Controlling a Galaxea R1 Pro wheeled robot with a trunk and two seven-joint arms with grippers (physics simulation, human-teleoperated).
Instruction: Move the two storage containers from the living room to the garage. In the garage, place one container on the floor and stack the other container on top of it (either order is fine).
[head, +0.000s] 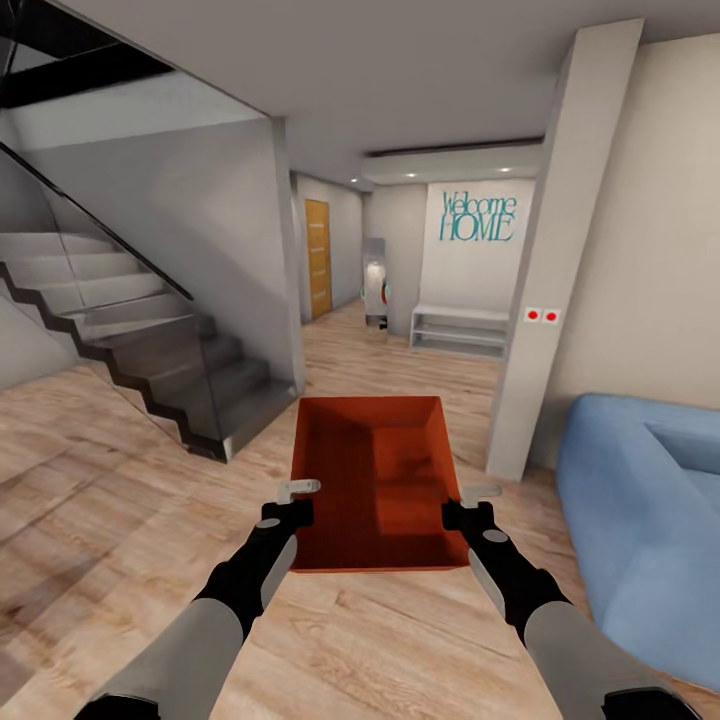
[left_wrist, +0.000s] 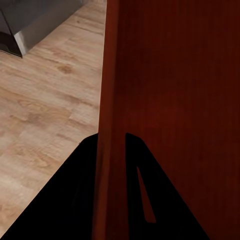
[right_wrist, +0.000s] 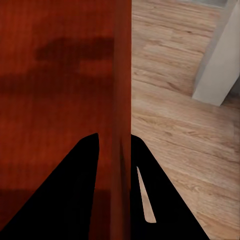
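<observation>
I hold one orange-red open-top storage container (head: 370, 480) level in front of me, above the living room's light wood plank floor (head: 130, 520). My left gripper (head: 291, 503) is shut on its left wall and my right gripper (head: 470, 508) on its right wall. In the left wrist view the ribbed container (left_wrist: 175, 100) has its wall pinched in the left gripper (left_wrist: 111, 150). In the right wrist view the right gripper (right_wrist: 116, 150) likewise clamps the container (right_wrist: 60, 100). The bin is empty inside. The garage is out of view.
A dark staircase (head: 150, 340) with a glass railing rises at the left. A white pillar (head: 560, 260) stands ahead right, with a blue sofa (head: 650, 520) beside it. A hallway runs ahead to a white shelf (head: 458, 330) and a wooden door (head: 317, 258).
</observation>
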